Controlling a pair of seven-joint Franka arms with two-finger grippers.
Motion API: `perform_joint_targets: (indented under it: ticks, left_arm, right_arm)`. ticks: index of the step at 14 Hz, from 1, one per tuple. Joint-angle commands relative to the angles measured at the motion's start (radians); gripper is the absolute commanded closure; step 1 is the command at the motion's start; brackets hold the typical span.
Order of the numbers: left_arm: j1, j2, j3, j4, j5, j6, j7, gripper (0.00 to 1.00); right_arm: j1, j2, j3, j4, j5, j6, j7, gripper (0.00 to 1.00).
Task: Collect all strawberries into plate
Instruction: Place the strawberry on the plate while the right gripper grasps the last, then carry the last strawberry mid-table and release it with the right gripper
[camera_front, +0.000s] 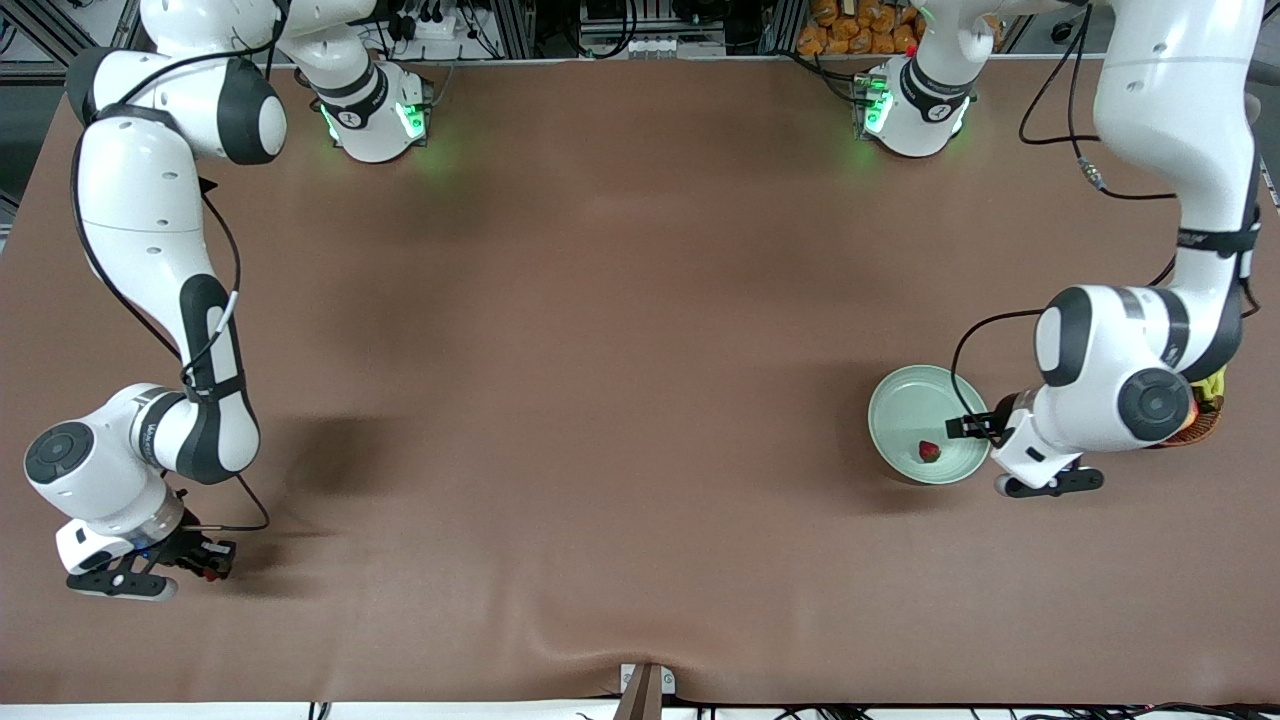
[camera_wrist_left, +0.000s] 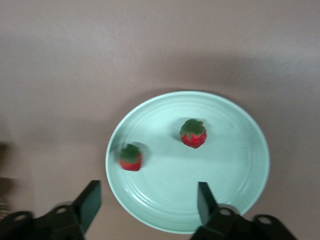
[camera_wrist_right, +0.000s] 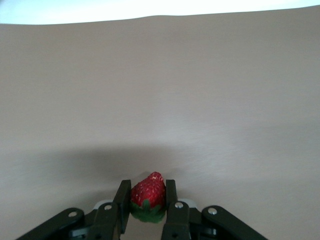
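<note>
Brown cloth-covered surface (camera_front: 620, 400), wide and mostly bare, with both arm bases along its top edge in the front view.

Right tool (camera_front: 205, 562) low at the right arm's end of the surface, close to the front edge. Clenched on a strawberry (camera_wrist_right: 148, 192): red body pinched between the two dark fingers (camera_wrist_right: 122, 200), green leafy top pointing back toward the wrist, tip pointing outward. Only bare brown cloth ahead of the tool in the right wrist view. Just a red speck at the fingertips in the front view.

Left tool (camera_wrist_left: 147, 200) at the left arm's end, hovering over the edge of the plate (camera_front: 895, 400). Released, fingers spread wide with nothing between them. Pale mint-green plate directly under and ahead of the tool, flat on the cloth. Two strawberries on the plate: one strawberry near the rim (camera_wrist_left: 131, 157), close to one open finger, and a second strawberry nearer the middle (camera_wrist_left: 193, 133), both with green tops upward and well apart from each other. Only one of them clearly seen in the front view, the rest of that part of the plate hidden by the wrist.

Wicker basket (camera_front: 1205, 420) partly hidden under the left arm's elbow, beside the plate, contents not clear.
</note>
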Motion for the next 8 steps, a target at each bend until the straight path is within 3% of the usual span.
perform_joint_targets:
  ticks: [1, 8]
  left_arm:
    - [-0.028, -0.078, -0.005, -0.006, 0.007, -0.015, -0.028, 0.0]
    - [-0.06, -0.153, -0.081, 0.054, 0.014, -0.109, -0.219, 0.0]
  right_arm:
    - [0.036, -0.08, 0.006, -0.018, 0.011, -0.134, -0.019, 1.0]
    - [0.218, -0.173, 0.008, -0.018, 0.012, -0.379, -0.014, 1.0]
